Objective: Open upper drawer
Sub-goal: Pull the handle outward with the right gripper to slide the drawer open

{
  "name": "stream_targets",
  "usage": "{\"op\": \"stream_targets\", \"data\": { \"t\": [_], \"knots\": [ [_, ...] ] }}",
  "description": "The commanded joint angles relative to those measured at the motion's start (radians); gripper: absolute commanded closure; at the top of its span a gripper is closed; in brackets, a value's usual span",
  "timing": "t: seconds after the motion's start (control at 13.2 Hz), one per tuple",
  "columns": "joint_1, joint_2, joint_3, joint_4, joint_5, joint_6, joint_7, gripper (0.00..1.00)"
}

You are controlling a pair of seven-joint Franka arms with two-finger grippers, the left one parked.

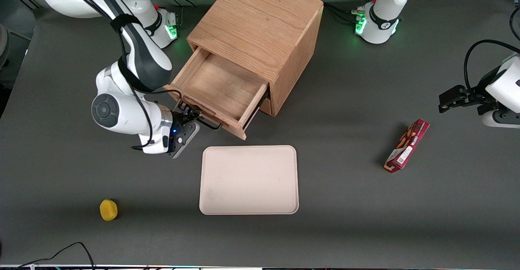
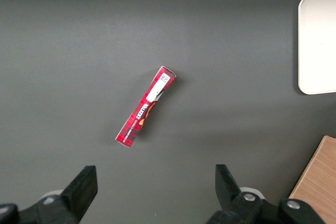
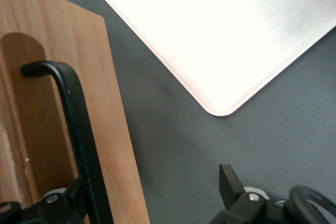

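A: Front view first. Where to find the wide light oak upper drawer (image 1: 215,87)?

B: Standing well out of the boxy wooden cabinet (image 1: 260,22), inside showing bare wood. Reaches toward the front camera from the cabinet, which sits near the edge of the dark grey tabletop (image 1: 345,229) farthest from that camera.

A: And the right arm's hand (image 1: 190,118)?

B: Right at the drawer's black metal bar handle (image 1: 209,124), in front of the drawer face, well above the tabletop.

A: Anything else to note there?

B: Nearer the camera than the drawer, a pale pink rectangular tray (image 1: 248,180). Close to the camera-side edge, toward the working arm's end, a small round yellow object (image 1: 108,210). Toward the parked arm's end, a long red cardboard box (image 1: 407,145), lying flat and slanted.

A: Left wrist view?

B: Same red box (image 2: 146,107) on the grey tabletop, well apart from a corner of the tray (image 2: 317,45) and a corner of the cabinet (image 2: 320,182).

A: Right wrist view?

B: Close on the oak drawer front (image 3: 52,51) and its handle (image 3: 79,129). Hand (image 3: 152,182) spread wide: bar just beside one finger, the other finger (image 3: 228,182) well apart over grey tabletop, nothing clamped. Tray (image 3: 226,30) near the drawer front, not touching.
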Motion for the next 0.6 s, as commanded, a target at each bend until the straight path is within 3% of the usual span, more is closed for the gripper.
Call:
{"op": "stream_targets", "data": {
  "t": [0.0,0.53],
  "knots": [
    [0.006,0.036,-0.022,0.076,-0.024,-0.053,-0.031,0.00],
    [0.004,0.108,-0.023,0.174,-0.087,-0.082,-0.031,0.00]
  ]
}}
